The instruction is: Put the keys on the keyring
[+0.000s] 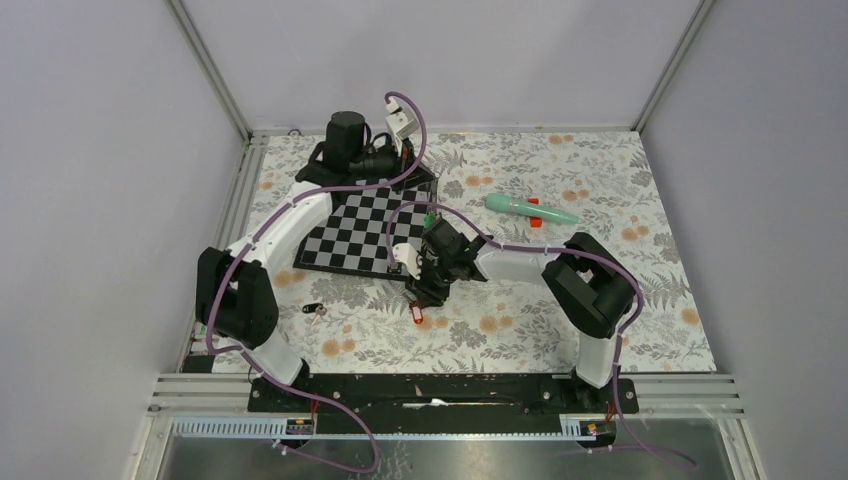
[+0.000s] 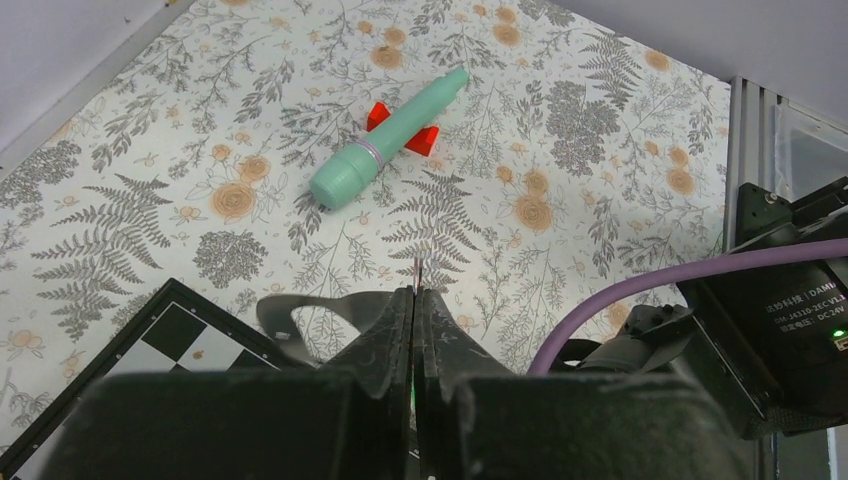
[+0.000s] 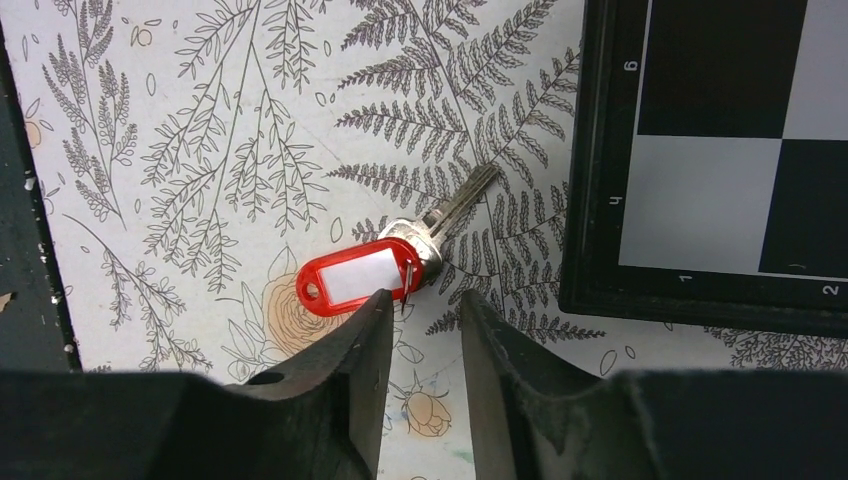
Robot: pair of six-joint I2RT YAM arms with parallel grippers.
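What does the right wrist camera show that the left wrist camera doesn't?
Only the right wrist view shows the red-tagged key, lying flat on the cloth just ahead of the open right gripper. Only the left wrist view shows the teal tube, lying on the cloth beyond the shut left gripper, plus part of the right arm and a purple cable. Both show the floral cloth and an edge of the checkered board.
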